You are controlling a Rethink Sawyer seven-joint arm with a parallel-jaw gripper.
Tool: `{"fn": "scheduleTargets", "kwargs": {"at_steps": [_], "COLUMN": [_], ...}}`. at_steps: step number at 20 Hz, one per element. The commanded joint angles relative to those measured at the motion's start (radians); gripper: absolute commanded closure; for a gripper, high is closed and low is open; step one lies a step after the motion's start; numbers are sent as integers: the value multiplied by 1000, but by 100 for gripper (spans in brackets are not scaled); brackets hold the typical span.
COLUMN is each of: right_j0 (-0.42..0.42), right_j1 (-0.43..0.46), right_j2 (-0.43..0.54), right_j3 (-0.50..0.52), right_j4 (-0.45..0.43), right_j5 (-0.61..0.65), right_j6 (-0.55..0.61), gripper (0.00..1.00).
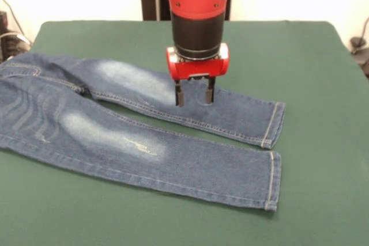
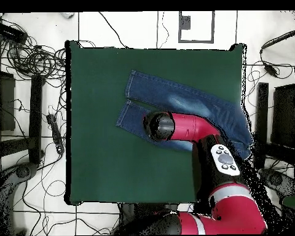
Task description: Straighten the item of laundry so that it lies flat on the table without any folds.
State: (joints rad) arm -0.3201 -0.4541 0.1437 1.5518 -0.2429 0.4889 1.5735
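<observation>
The blue denim jeans lie spread on the dark green table, waist at the left edge, both legs running right to hemmed cuffs. The legs look flat, with faded whitish patches on the thighs. My gripper hangs just above the far leg, near the knee, open and empty, its two dark fingers apart. In the overhead view the jeans lie across the table's upper right part, and my arm covers the gripper there.
The jeans' waist reaches the table's left edge in the front view. Cables and stands lie on the floor around the table. Bare green felt shows right of the cuffs and along the near edge.
</observation>
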Motion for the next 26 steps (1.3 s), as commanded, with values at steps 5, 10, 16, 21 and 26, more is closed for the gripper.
{"fn": "scheduleTargets", "kwargs": {"at_steps": [5, 10, 16, 21, 26], "right_j0": [29, 39, 46, 46, 43], "right_j1": [54, 63, 93, 115, 146], "right_j2": [76, 50, 33, 35, 49], "right_j3": [-61, -79, -66, -40, -26], "right_j4": [-6, 2, 25, 27, 37], "right_j5": [115, 156, 152, 112, 56], "right_j6": [18, 41, 101, 120, 140], "gripper": [0, 0, 0, 0, 0]}}
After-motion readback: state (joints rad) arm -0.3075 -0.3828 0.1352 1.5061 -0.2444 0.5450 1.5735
